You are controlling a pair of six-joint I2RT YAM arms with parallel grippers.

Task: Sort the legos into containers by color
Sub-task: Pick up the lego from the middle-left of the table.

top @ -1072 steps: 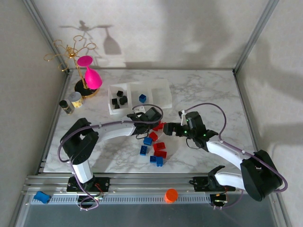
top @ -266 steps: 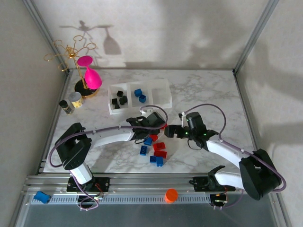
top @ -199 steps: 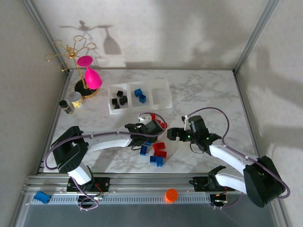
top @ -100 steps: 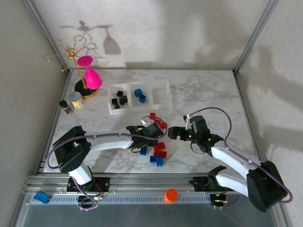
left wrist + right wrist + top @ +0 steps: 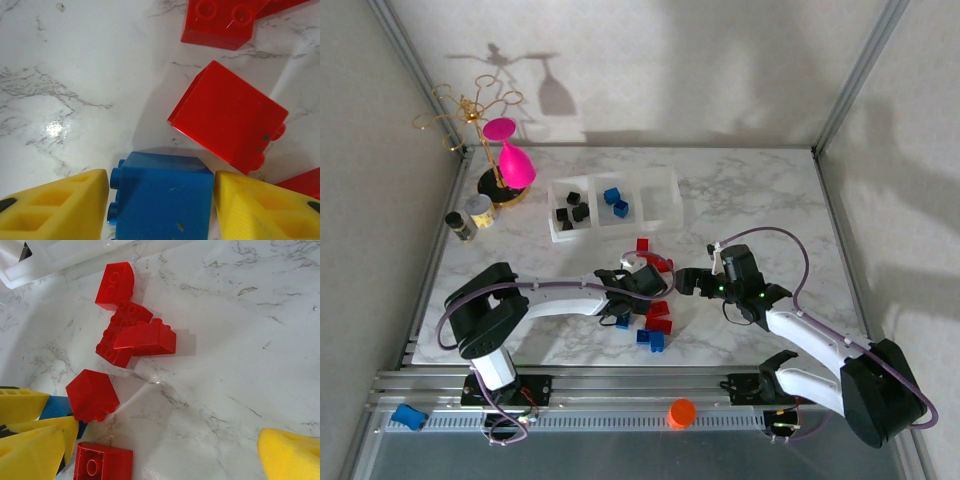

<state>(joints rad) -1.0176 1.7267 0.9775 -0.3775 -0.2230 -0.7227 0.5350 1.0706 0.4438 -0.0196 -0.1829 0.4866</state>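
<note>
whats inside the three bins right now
In the bins, the left one holds black bricks, the middle two blue bricks, and the right looks bare. Nothing covers them; the black ones crowd together, so their count is unclear.

One camera looks down from above, behind my bases. Both wrist cameras look down close past my fingertips, sharing the red brick ahead of my left jaws.

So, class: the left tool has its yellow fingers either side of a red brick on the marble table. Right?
No: the left wrist view shows a blue brick, not a red one, between the left tool's yellow fingers on the marble table.
</note>
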